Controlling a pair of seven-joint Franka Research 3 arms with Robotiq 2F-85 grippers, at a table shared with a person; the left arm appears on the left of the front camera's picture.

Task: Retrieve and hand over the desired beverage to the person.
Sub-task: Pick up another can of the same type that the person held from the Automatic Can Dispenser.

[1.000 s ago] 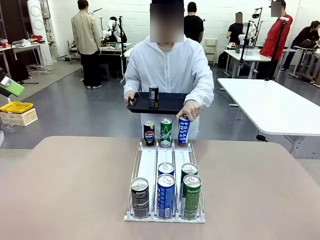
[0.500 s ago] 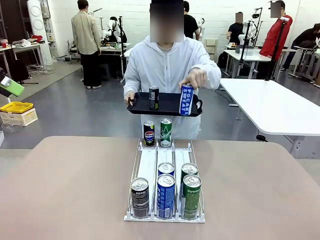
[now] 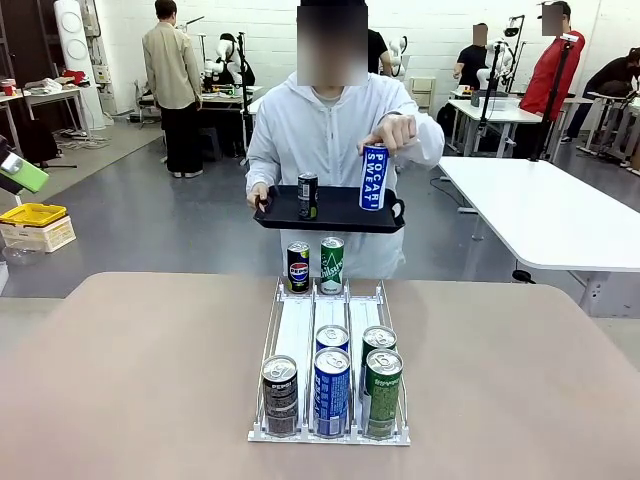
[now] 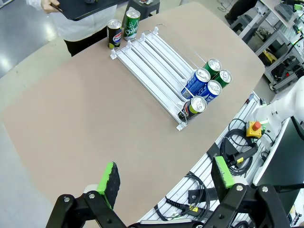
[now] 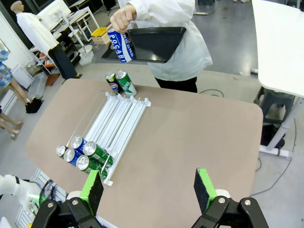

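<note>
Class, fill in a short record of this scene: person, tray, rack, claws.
Who: person in white hooded jacket, holding blue-and-white Pocari Sweat can at the tray
Tray: black plastic tray, one dark can standing on it
Rack: white three-lane rack, five cans at near end, two cans at far end
Claws: left claw open, right claw open, both empty

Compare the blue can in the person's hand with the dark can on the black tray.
The blue can is blue with white lettering; the dark can is mostly black. The blue can is gripped from the top by the person's hand, at the right part of the tray; the dark can stands free on the tray, left of its middle, untouched. Both are slim drink cans, roughly upright.
</note>
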